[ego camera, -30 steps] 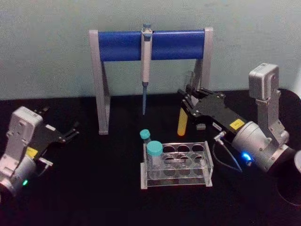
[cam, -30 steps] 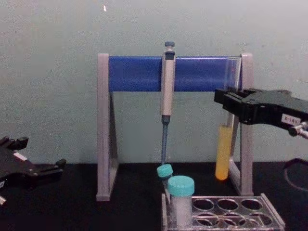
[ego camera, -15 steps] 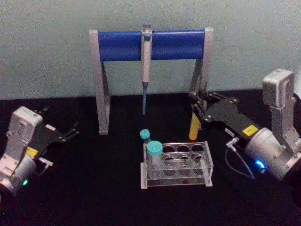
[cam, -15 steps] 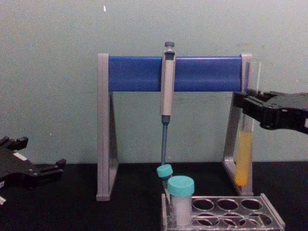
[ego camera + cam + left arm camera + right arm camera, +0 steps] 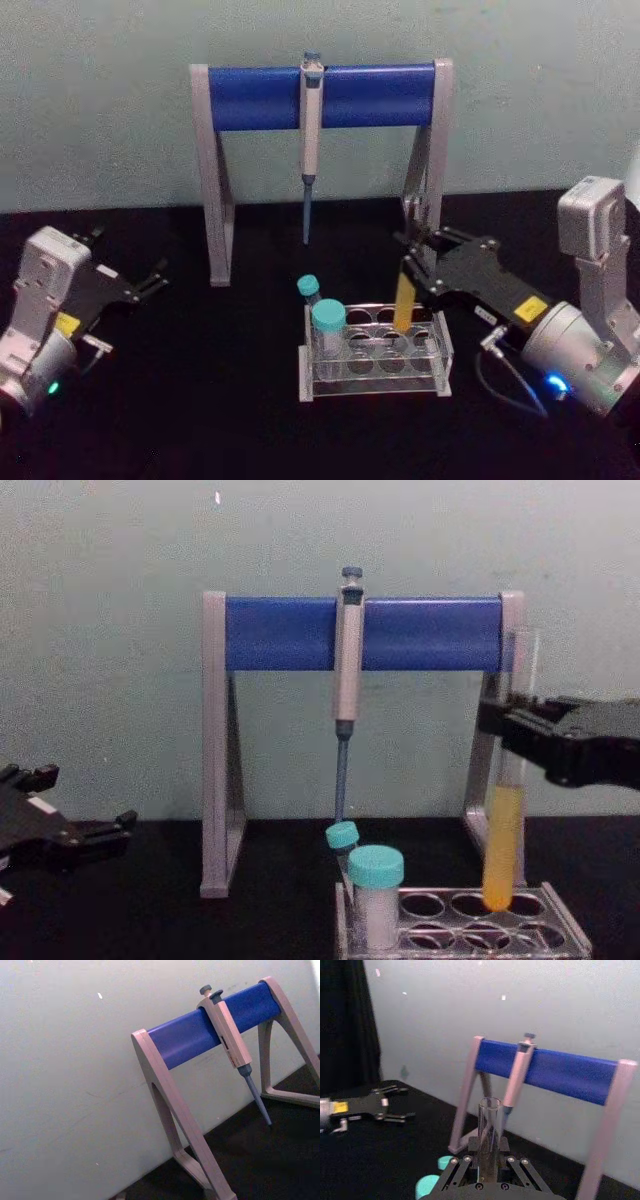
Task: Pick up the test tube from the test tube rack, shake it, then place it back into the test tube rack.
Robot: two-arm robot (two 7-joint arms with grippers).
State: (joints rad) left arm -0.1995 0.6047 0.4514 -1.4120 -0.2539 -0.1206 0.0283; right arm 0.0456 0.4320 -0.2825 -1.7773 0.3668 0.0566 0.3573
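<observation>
My R gripper [image 5: 410,262] is clamped on the test tube [image 5: 404,305]. It's upright, w/ yellow-orange liquid in its lower part. Its rounded end is at a back-row hole toward the right of the clear test tube rack [image 5: 378,380]; can't tell if it's inside. A teal-capped vial [image 5: 328,318] stands in the rack's left end, a smaller vial [image 5: 308,287] just behind. Yellow stickers on both arms, text unreadable. L gripper [image 5: 150,281] sits at far left, fingers spread. Black tabletop [image 5: 220,400], pale wall. A grey pipette [image 5: 311,130] hangs on a blue-barred stand [image 5: 260,97].
</observation>
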